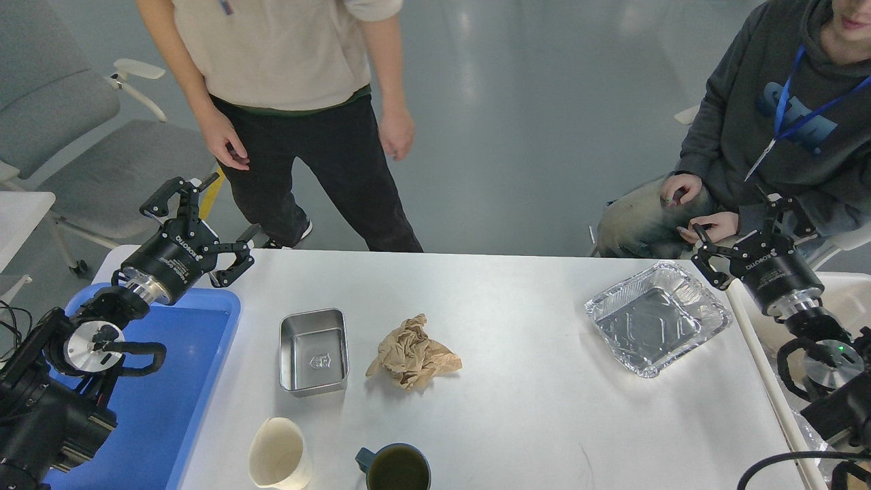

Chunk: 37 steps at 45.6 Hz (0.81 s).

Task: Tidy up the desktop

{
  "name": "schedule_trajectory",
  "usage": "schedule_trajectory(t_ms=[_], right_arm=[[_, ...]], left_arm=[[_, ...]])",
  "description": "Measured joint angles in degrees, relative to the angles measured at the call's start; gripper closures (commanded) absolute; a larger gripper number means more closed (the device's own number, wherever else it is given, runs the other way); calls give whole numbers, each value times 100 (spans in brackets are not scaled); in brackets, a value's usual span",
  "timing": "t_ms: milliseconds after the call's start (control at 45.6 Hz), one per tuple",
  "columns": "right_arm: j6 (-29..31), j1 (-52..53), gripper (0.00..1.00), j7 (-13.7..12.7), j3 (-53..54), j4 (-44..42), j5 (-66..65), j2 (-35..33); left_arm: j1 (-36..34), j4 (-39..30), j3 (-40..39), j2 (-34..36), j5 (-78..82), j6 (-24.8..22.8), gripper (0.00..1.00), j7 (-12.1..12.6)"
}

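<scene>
The white desktop (517, 381) fills the lower half of the head view. On it lie a small steel box (313, 350), a crumpled brown paper (412, 354), a foil tray (656, 316), a cream paper cup (277, 454) and a dark green mug (395, 468). My left gripper (204, 228) hangs open over the table's far left corner, above the blue tray (197, 340), holding nothing. My right gripper (742, 235) is open at the far right edge, just beside the foil tray, also empty.
A cream bin (840, 299) stands right of the table under my right arm. One person (292, 82) stands behind the far edge; another (782, 136) sits at the far right. A grey chair (81, 143) is at back left.
</scene>
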Motion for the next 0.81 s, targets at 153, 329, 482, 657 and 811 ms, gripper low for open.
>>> schedule_trajectory(t_ms=[153,329,482,657,811], right_arm=[[2,2,0,0,0,0,0,0],[3,9,0,0,-1,0,0,0],[3,9,0,0,-6,0,0,0],[3,12,0,0,-17,0,0,9],[3,16,0,5,-18,0,-1,49]], left_arm=[[13,0,-1,3,0,19,3,26],[-58,-31,38,8,-14,128,3,213],[-39,-325,-16,8,-45,831,3,1570],[53,-1139,-496,37,-185,1034,3,2744],[526,-2424,-557,759,-182,1022,3,2826]])
